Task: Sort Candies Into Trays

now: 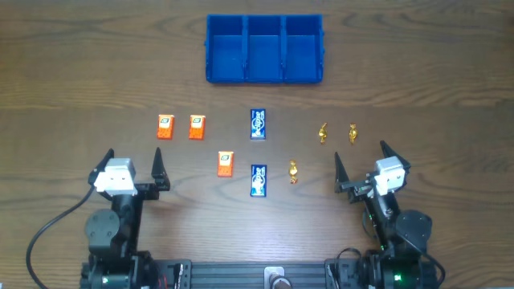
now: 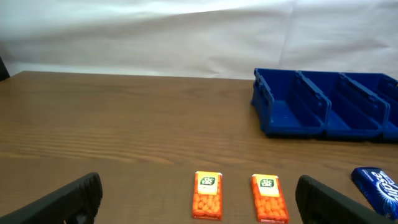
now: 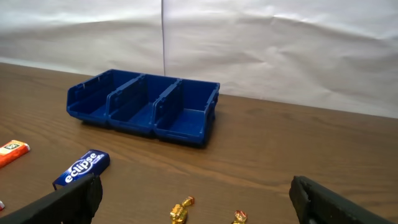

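Printed logos stand on the orange boxes and the blue packs, white lettering on the latter.

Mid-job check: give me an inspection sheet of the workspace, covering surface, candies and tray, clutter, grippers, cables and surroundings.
Surface: wooden table, nothing spilled.
Job's things: blue tray at the far side, all three compartments look empty; three orange boxes, two blue packs and three gold candies lie loose between tray and arms.
Clutter: nothing seen.
Grippers: left gripper and right gripper, fingers open, holding nothing.
Cables: black cable loops beside the left arm's base, away from the candies.
Surroundings: white sheet behind the table.
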`<state>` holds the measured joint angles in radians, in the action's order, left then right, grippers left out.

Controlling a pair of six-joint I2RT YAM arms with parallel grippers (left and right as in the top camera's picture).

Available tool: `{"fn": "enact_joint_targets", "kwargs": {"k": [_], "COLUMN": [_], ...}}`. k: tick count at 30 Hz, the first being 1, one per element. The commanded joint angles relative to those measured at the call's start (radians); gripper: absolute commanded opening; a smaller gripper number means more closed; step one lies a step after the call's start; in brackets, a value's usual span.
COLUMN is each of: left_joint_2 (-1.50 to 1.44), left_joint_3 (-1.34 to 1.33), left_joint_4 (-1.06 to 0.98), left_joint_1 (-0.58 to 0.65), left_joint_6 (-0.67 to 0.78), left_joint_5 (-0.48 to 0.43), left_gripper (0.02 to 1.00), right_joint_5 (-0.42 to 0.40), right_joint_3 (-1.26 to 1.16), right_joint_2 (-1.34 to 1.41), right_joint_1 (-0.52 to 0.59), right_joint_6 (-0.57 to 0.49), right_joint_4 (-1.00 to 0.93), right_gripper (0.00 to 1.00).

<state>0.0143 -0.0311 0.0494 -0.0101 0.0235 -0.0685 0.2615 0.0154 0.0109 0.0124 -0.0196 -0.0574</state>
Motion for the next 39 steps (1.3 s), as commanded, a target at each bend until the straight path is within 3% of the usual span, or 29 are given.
{"fn": "enact_joint_targets", "kwargs": {"k": [1,7,15,33,36,39], "left_joint_2": [0.249,0.948,1.525,1.776,1.783,1.792], "left_joint_3": [-0.225,-0.772,-0.930,-0.956,-0.956,-0.956], "left_joint_4": [0.090,0.362,0.431,0.323,0.319,0.303], "left_joint_1": [0.003,0.003,0.002,-0.022,-0.022,-0.022], "left_joint_6": [-0.002,-0.001,0.048,0.144,0.140,0.128], "left_joint_5": [0.013,0.012,-0.058,-0.052,-0.051,-0.042], "left_gripper": [0.996,0.998,0.998,0.996,0.888,0.695], "right_joint_5": [-0.006,-0.006,-0.006,-0.006,-0.006,-0.006], "right_joint_3": [-0.008,-0.008,-0.008,-0.008,-0.008,-0.008], "right_joint_2": [-0.008,-0.008,-0.008,-0.008,-0.008,-0.008], "right_joint_1": [-0.005,-0.005,-0.005,-0.005,-0.005,-0.005], "right_joint_6": [-0.015,-0.015,-0.015,-0.015,-0.015,-0.015], "right_joint_4": [0.000,0.000,0.000,0.000,0.000,0.000], "right_gripper": [0.998,0.998,0.998,0.998,0.998,1.000]}}
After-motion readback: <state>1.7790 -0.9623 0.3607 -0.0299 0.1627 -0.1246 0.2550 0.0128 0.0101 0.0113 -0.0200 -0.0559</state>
